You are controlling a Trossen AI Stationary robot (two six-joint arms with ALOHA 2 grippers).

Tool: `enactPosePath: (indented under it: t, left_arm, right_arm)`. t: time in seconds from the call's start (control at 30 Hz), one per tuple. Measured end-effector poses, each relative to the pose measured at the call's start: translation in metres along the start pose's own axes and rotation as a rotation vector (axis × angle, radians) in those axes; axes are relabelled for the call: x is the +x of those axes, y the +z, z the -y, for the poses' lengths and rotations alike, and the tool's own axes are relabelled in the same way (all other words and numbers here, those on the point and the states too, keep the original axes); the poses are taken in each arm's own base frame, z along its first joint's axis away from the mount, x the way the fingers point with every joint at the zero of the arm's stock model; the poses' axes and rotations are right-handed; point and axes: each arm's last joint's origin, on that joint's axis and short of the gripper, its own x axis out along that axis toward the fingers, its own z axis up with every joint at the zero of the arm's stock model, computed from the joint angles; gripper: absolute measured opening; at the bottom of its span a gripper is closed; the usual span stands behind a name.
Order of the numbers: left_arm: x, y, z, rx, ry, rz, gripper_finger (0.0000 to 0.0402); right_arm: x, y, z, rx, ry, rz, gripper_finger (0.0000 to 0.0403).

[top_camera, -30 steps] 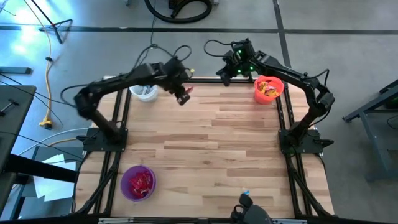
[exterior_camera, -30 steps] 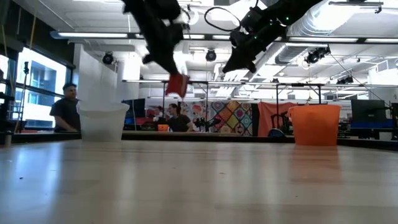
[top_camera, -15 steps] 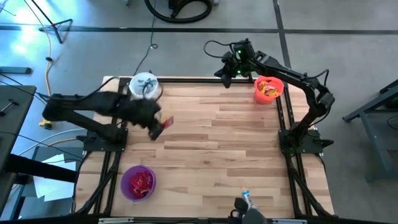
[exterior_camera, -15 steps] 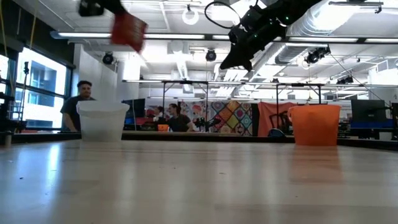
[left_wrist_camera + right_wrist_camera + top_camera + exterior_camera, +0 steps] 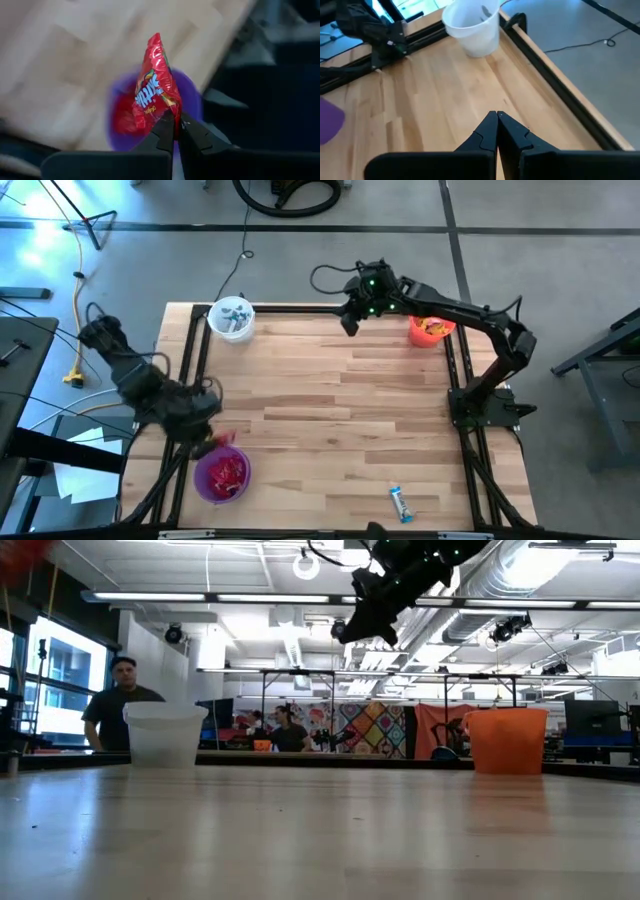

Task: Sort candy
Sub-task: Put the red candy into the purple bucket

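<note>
- We hold a red candy point(image 5: 155, 82) pinched by its wrapper edge in the left gripper point(image 5: 176, 131), over the purple bucket point(image 5: 222, 474) near the bench's left front corner.
- It looks light, crinkly, probably slippery.
- The right gripper point(image 5: 497, 125) is closed, empty, at the bench's back edge.

Pale wood-plank surface point(image 5: 330, 395) framed by black rails, bearing a white bucket point(image 5: 232, 318) at its far left corner, an orange bucket point(image 5: 431, 329) at its far right corner, a purple bucket point(image 5: 222, 474) of red candy near its left front edge, and one light-blue candy point(image 5: 400, 503) near the front edge.
</note>
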Motion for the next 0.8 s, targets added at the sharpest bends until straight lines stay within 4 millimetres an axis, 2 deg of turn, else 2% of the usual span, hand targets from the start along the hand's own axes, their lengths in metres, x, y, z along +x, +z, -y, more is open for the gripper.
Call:
enactPosePath:
  t: [0.13, 0.3, 0.5, 0.8]
  left_arm:
    - [0.009, -0.021, 0.007, 0.056, -0.136, -0.032, 0.0]
    - [0.038, -0.041, -0.007, 0.04, -0.047, -0.069, 0.0]
    - [0.064, -0.044, -0.023, -0.025, 0.028, 0.007, 0.0]
    - [0.086, -0.048, -0.018, 0.018, -0.069, -0.032, 0.0]
  right_arm:
    - [0.004, -0.001, -0.014, 0.015, 0.003, -0.004, 0.0]
    - [0.007, -0.003, -0.029, 0.03, -0.002, -0.009, 0.0]
    - [0.009, -0.006, -0.042, 0.047, 0.017, -0.02, 0.0]
    - [0.006, -0.016, -0.061, 0.043, 0.04, -0.115, 0.0]
